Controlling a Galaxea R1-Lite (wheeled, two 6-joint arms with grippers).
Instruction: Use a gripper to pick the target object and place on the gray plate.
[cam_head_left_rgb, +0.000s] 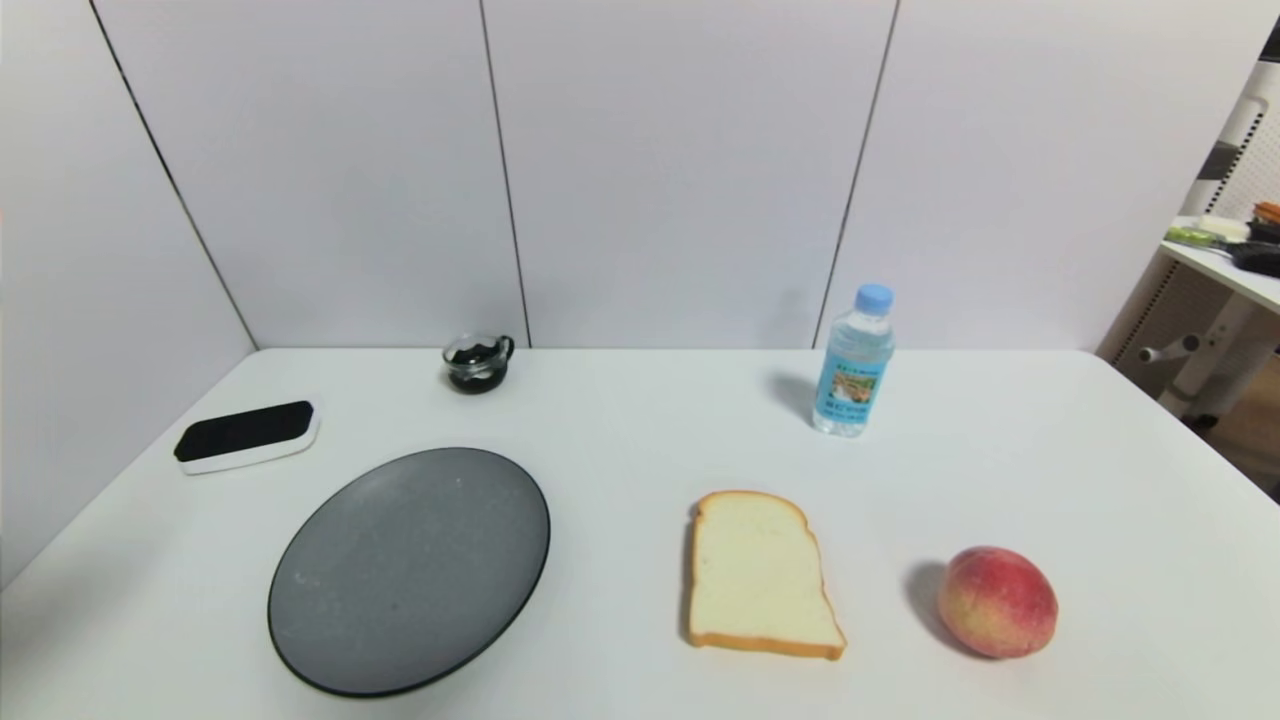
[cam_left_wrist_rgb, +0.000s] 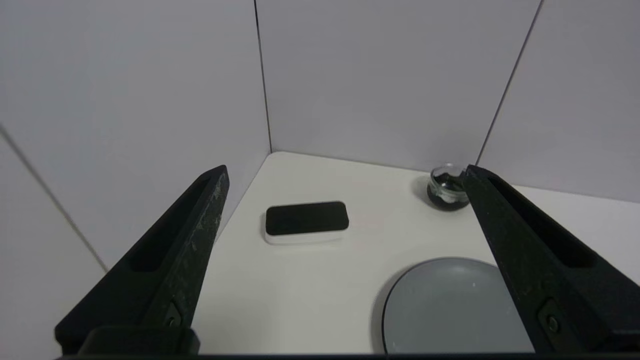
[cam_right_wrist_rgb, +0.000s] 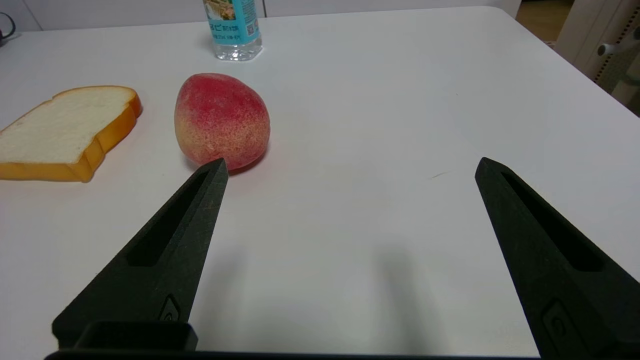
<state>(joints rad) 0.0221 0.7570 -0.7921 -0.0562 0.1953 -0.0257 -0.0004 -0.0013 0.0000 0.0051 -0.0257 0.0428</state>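
Right, you are looking at a white bench (cam_head_left_rgb: 640, 450) set against pale grey wall panels, with a desk and chair base past its right edge. Your target object (cam_head_left_rgb: 247, 435) lies flat near the far left corner, a rounded block with a black top over a white base, just beyond the gray plate (cam_head_left_rgb: 410, 570), which sits near the front left. A glass cup (cam_head_left_rgb: 478, 362) stands at the far edge, a water bottle (cam_head_left_rgb: 853, 362) further right, with a bread slice (cam_head_left_rgb: 760, 575) and peach (cam_head_left_rgb: 997, 601) toward the front. Your left claw (cam_left_wrist_rgb: 345, 175) hangs wide open and empty, facing the block. Your right claw (cam_right_wrist_rgb: 350, 167) is wide open and empty above the bench beside the peach.
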